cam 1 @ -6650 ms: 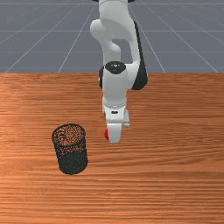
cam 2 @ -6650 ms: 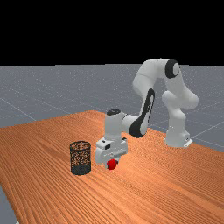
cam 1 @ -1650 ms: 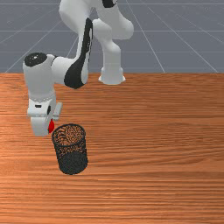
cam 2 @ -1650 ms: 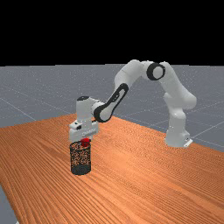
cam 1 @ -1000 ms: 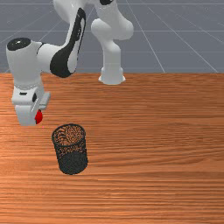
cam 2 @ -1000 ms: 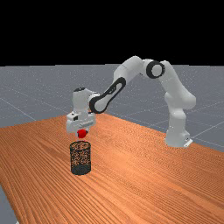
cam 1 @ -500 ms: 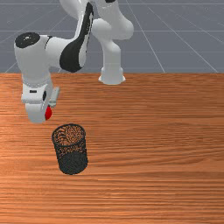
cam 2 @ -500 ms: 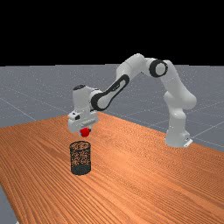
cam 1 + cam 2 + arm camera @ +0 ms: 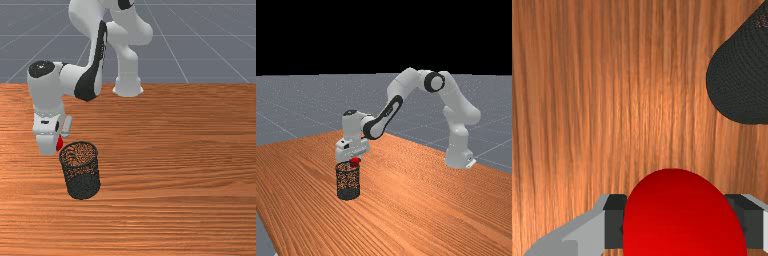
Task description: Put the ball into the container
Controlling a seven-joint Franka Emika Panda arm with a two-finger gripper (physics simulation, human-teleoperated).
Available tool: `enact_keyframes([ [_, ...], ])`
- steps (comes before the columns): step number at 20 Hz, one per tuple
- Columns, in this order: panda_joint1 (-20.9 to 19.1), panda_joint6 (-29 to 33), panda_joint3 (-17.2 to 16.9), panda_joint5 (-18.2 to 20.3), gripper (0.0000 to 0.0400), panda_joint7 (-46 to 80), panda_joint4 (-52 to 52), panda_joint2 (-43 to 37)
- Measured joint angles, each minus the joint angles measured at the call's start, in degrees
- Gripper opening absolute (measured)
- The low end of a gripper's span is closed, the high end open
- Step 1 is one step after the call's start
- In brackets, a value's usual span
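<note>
Claw [image 9: 679, 225] gripping red ball [image 9: 59, 144], contact both sides. Ball is up beside mesh bin [image 9: 83, 186], toward front view's left, not over it. Probably needs to go front view's right and nearer that camera before release.

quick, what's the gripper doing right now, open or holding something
Gripper: closed on the red ball, one finger against each side, held off the table.

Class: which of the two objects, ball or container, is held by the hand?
The red ball: the hand holds it between both fingers; the dark mesh container stands on the table.
</note>
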Motion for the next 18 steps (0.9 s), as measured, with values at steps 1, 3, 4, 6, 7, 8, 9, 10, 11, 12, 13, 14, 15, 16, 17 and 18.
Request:
enact_keyframes([
  [1,-0.1,-0.2,0.1,0.2,0.0279,-0.2,0.2,0.1],
  [3,-1.0,3.3,1.1,1.7,0.0279,-1.6,-2.8,-1.9],
  [4,-1.0,2.8,1.1,1.7,0.0279,-1.7,-3.2,-3.0],
  [6,-1.0,1.4,1.1,1.9,0.0280,-2.0,-3.8,-5.6],
  [7,-0.9,0.0,1.0,1.8,0.0279,-2.0,-3.6,-6.7],
  [8,-0.6,-3.3,0.6,1.1,0.0279,-1.5,-1.7,-6.7],
  [9,-0.6,-3.8,0.6,1.2,0.0279,-1.6,-1.9,-7.6],
  [10,-0.5,-5.5,0.5,1.0,0.0279,-1.5,-1.1,-8.0],
  [11,-0.4,-7.1,0.4,0.8,0.0279,-1.4,-0.4,-8.5],
  [12,-1.5,-10.4,1.3,3.0,0.0280,-3.3,1.4,-8.5],
  [13,-1.7,-12.0,1.5,3.6,0.0280,-3.8,2.2,-9.0],
  [14,0.5,-10.2,-0.1,1.5,0.0280,4.0,-0.1,-10.7],
  [15,1.6,-9.8,0.1,1.3,0.0280,6.1,-1.6,-11.7],
  [16,2.8,-9.5,0.5,1.1,0.0280,8.1,-3.0,-12.7],
  [17,3.9,-9.2,0.9,1.0,0.0280,9.5,-4.1,-13.4],
  [18,4.9,-8.9,1.3,0.8,0.0280,10.7,-5.1,-14.0],
])
